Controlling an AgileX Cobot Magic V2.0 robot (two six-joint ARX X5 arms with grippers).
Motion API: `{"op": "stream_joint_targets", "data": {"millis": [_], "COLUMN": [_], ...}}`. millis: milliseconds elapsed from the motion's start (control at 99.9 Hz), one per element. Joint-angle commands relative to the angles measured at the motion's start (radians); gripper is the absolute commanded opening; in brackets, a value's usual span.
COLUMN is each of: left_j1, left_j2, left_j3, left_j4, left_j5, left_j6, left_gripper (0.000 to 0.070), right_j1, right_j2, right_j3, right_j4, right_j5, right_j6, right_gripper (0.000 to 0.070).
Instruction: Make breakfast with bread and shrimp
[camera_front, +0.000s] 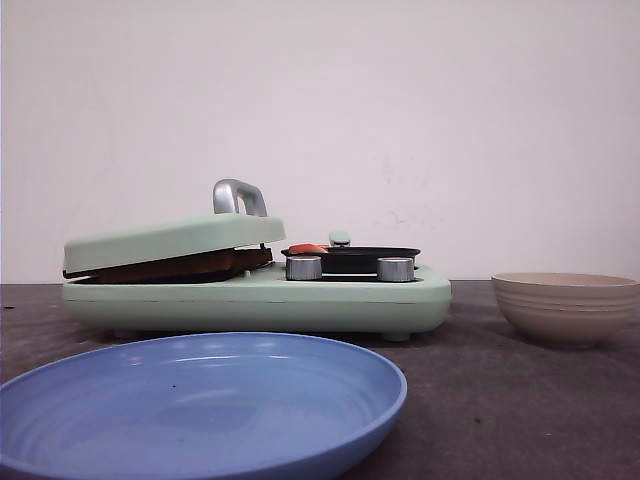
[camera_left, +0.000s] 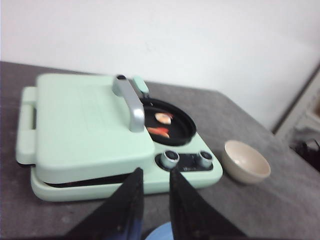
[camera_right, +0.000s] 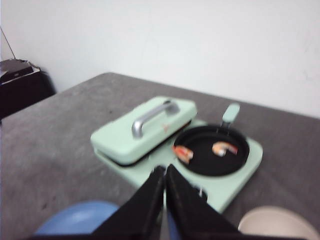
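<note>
Mint-green plastic is covering most of the scene: a breakfast maker (camera_front: 300, 295) is sitting on the dark grey worktop (camera_front: 500, 390), seen from the front with its hinged lid (camera_front: 175, 240) on the left side. That lid is resting at a slight tilt rather than lying flat, with a grey metal handle (camera_front: 238, 197) standing up from it. Under the lid, a brown toasted edge of the bread (camera_front: 190, 265) is showing in the gap; how many slices are lying there cannot be told. To the right of the lid, a small black frying pan (camera_front: 352, 257) is sitting on the same base, its mint handle pointing away from the camera. Inside the pan, two pieces of shrimp (camera_left: 161, 125) are lying apart from each other, one orange-red, one paler pink. Two silver knobs (camera_front: 303, 267) are lining the front edge of the base below the pan. Nearer the camera, a blue plate (camera_front: 200, 400) is filling the lower left of the front view. Far right, a beige bowl (camera_front: 566, 305) is standing well apart from the appliance.

Left gripper (camera_left: 154, 175) is hovering in front of the appliance, above the plate, its jaws slightly apart and holding nothing. Right gripper (camera_right: 164, 172) is hanging above the worktop near the plate, jaws together and empty
</note>
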Motion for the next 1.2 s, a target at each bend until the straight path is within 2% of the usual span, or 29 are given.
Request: {"op": "stream_joint_targets", "data": {"millis": [0,210,370,571,761,851,1191], "left_j1": [-0.002,-0.002,-0.004,-0.004,-0.004,-0.004,-0.004], "left_j2": [-0.044,-0.219,-0.212,-0.213,-0.213,-0.213,-0.213], "left_j3": [-0.016,-0.137,-0.15,-0.156,-0.155,-0.154,-0.154], "left_j4": [0.018,0.016,-0.019,-0.127,-0.145,-0.145,-0.144], "left_j5": [-0.014,-0.034,-0.043,-0.043,-0.043,-0.042,-0.043], "left_j6": [-0.048,-0.163,-0.119,-0.093,-0.138,-0.198,-0.199], "left_gripper": [0.0,0.0001,0.0001,0.0,0.0,0.0,0.0], "right_j1": [0.005,0.005,0.005,0.005,0.005,0.005,0.005], "right_j2": [-0.058,-0.308,-0.435,-0.467,-0.467,-0.467,-0.467], "right_j3": [-0.096,-0.393,-0.52,-0.542,-0.542,-0.542,-0.542], "right_j4": [0.014,0.09,0.115,0.134,0.13,0.129,0.137], "right_j5": [0.004,0.024,0.032,0.058,0.076,0.074,0.076], "right_j6": [0.024,0.163,0.233,0.243,0.32,0.378,0.378], "right_gripper": [0.0,0.0,0.0,0.0,0.0,0.0,0.0]}}
